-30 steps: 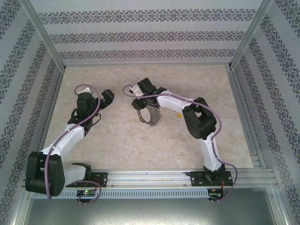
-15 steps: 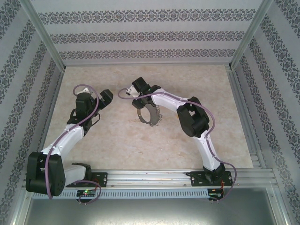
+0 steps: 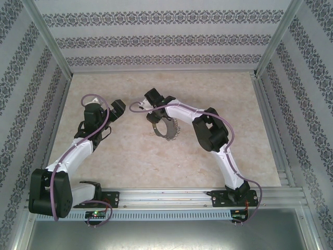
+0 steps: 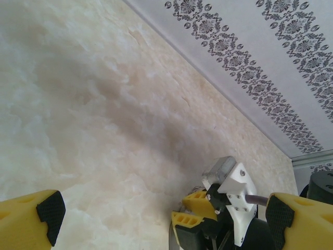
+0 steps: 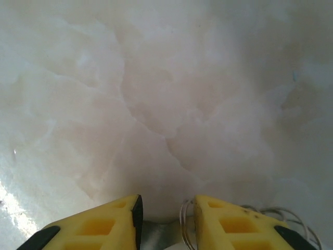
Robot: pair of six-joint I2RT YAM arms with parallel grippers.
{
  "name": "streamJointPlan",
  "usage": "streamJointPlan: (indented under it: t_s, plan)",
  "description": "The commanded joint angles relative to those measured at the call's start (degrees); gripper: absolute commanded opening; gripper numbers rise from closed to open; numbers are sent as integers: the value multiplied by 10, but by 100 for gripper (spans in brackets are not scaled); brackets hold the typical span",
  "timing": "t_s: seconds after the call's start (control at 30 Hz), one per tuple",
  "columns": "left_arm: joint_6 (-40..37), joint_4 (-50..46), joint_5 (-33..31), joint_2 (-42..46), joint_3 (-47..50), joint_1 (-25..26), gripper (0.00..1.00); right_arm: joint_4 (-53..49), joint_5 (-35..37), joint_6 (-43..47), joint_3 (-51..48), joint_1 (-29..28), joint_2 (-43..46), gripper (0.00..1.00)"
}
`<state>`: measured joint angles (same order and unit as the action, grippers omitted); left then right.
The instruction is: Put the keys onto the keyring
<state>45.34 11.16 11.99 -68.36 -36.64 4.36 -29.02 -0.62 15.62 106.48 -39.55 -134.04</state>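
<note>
Left gripper point(image 3: 118, 108) is held wide open above the marble table point(image 3: 130, 156), unchanged from a second ago. Right gripper point(image 5: 165, 219) has been narrowed to a slim gap over the keyring point(image 3: 164, 136) (a grip cannot be confirmed), which lies mid-table, unmoved. Right arm's elbow point(image 3: 208, 133) has been swung leftward.
</note>
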Motion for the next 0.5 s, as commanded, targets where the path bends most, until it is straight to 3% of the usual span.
streamJointPlan:
  t_s: [0.0,0.47]
  plan:
    - [6,18,8,7,8,-8,100,-11,16,8,27,-2,-15,32]
    - [11,28,10,2,11,-8,100,-24,27,11,41,4,-30,28]
